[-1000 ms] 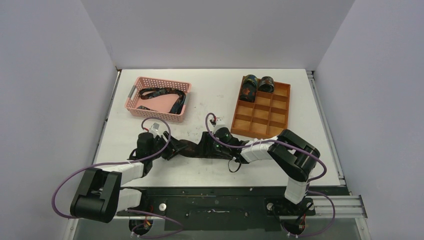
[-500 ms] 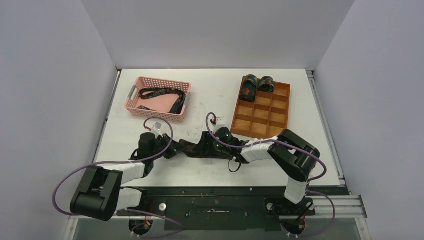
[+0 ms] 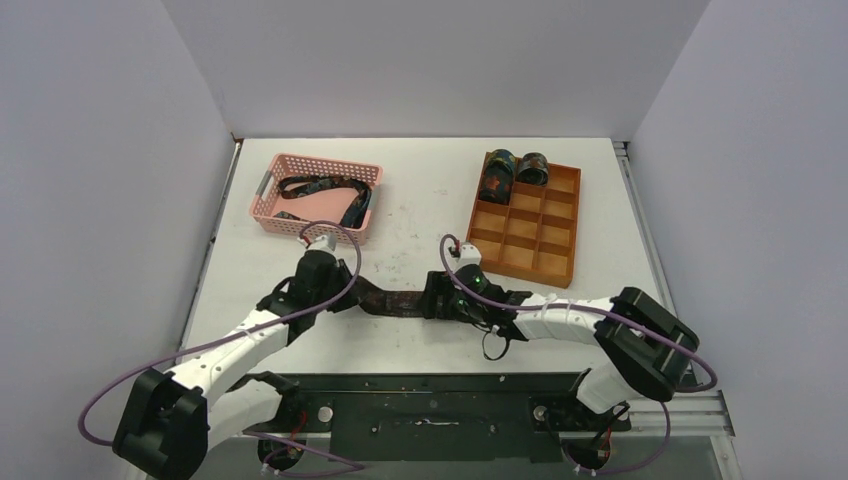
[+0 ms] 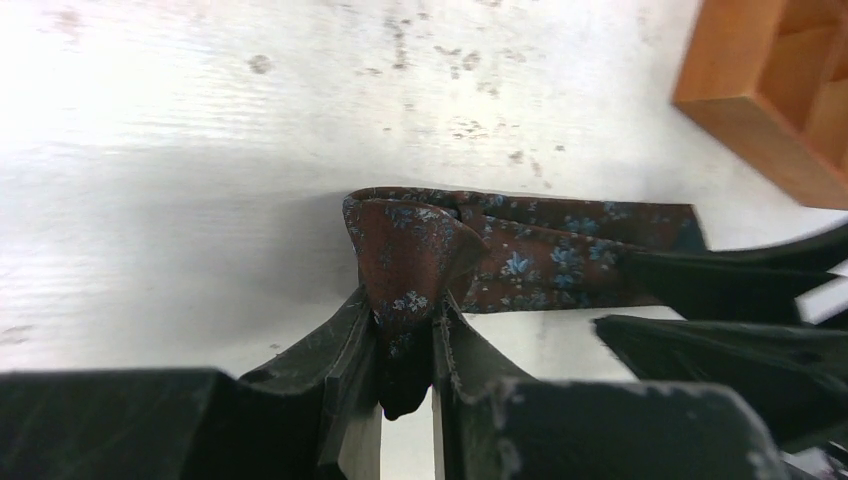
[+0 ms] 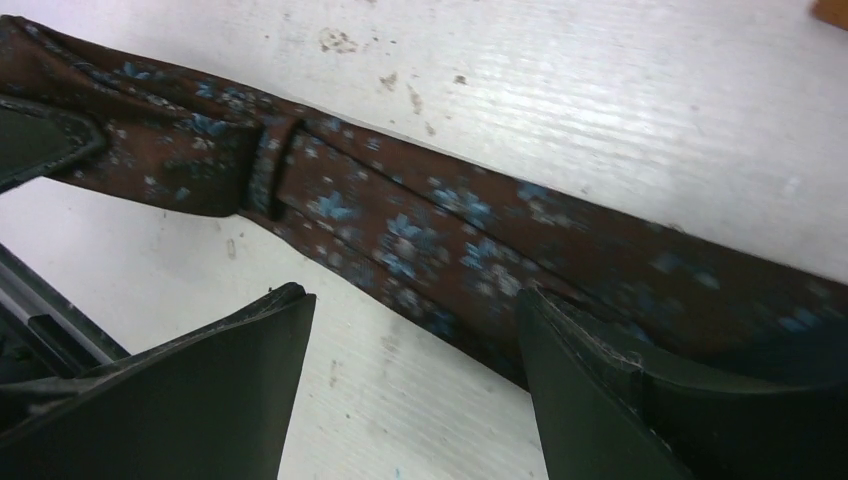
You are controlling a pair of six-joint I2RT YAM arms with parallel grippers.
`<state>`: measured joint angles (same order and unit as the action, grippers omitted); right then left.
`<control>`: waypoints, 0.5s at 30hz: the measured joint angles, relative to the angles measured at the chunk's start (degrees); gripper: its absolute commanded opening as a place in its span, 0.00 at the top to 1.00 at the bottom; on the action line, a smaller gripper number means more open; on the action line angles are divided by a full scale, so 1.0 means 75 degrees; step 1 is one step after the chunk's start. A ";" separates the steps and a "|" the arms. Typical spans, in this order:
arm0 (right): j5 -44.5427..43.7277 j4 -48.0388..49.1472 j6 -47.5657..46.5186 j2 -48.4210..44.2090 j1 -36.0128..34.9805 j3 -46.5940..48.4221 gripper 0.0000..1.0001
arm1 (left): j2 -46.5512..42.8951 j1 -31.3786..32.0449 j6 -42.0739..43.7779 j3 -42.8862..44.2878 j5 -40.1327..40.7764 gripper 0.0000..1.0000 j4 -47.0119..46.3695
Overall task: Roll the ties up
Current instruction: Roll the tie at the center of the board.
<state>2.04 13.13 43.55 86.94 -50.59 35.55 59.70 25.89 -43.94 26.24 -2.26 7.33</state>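
A dark brown tie [image 3: 395, 298] with blue speckles lies flat on the white table between my two grippers. My left gripper [image 3: 347, 296] is shut on its left end; in the left wrist view the folded end [image 4: 405, 260] stands pinched upright between the fingers [image 4: 350, 340]. My right gripper [image 3: 440, 297] is open over the tie's right part. In the right wrist view the tie [image 5: 420, 230] runs diagonally, passing under the right finger [image 5: 600, 380], with bare table between the jaws. Three rolled ties [image 3: 497, 175] [image 3: 532, 168] sit in the wooden tray.
The orange wooden compartment tray [image 3: 545, 235] stands at the back right, its corner [image 4: 770, 110] close to the tie. A pink basket [image 3: 275, 212] at the back left holds more loose ties [image 3: 325, 187]. Purple cables loop over both arms.
My left gripper has closed on the tie's left end. My right gripper has opened wider and shifted right along the tie. My left gripper has stayed at about the same place over the table.
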 measured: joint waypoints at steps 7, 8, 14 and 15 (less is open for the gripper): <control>-0.0597 -0.0452 -0.0117 -0.0895 0.0000 -0.0618 0.25 | 0.0420 0.0743 0.0420 0.0962 0.1926 1.00 0.1886; -0.0656 -0.0490 -0.0117 -0.1000 0.0000 -0.0726 0.25 | 0.0539 0.0912 0.0440 0.1105 0.2229 1.00 0.2095; -0.0965 -0.0871 -0.0111 -0.1798 0.0003 -0.1437 0.25 | 0.1408 0.2037 0.0338 0.2084 0.4249 1.00 0.3334; -0.1000 -0.0959 -0.0111 -0.1973 0.0006 -0.1553 0.25 | 0.1580 0.2194 0.0297 0.2256 0.4540 1.00 0.3538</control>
<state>-5.45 5.93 42.72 72.14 -50.54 23.90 71.55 42.35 -41.71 43.16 31.79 33.87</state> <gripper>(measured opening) 0.751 0.161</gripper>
